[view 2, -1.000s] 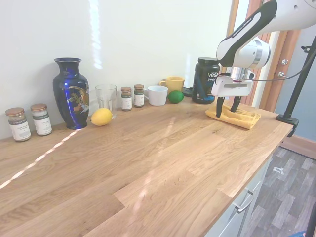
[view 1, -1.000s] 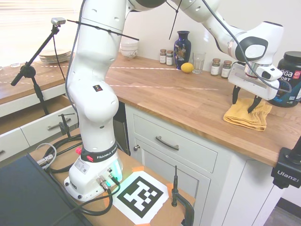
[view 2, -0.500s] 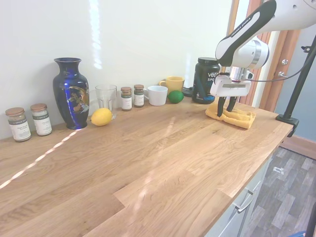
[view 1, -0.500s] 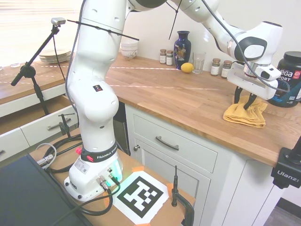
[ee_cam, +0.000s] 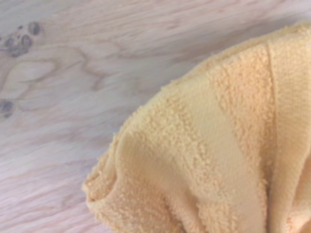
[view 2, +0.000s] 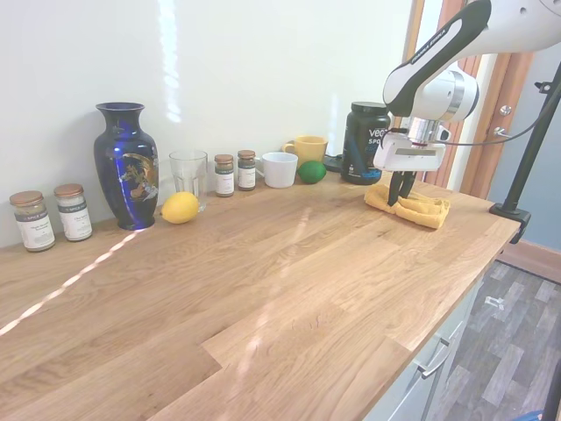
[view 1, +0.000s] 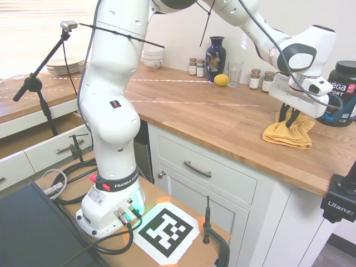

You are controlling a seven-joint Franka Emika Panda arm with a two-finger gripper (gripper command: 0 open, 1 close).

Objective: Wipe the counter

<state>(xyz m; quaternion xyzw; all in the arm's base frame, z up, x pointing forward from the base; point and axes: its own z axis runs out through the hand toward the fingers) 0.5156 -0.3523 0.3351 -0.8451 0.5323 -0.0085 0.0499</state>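
First exterior view: your gripper [view 1: 288, 118] sits pinched together on a bunched yellow terry cloth [view 1: 289, 135], near the wooden counter's [view 1: 222, 117] front edge, beside a black tub [view 1: 345, 94]; the cloth looks soft, light and floppy; you should probably hold its raised middle fold so it drags flat.

Along the wall stand two spice jars [view 2: 50, 217], a dark blue vase [view 2: 126, 165], a lemon [view 2: 180, 208], a clear glass [view 2: 188, 174], two more small jars [view 2: 236, 172], a white mug [view 2: 279, 169], a yellow mug [view 2: 306, 148], a lime [view 2: 311, 171] and a black tub [view 2: 364, 142]. Stacked plates [view 1: 65, 66] sit apart.
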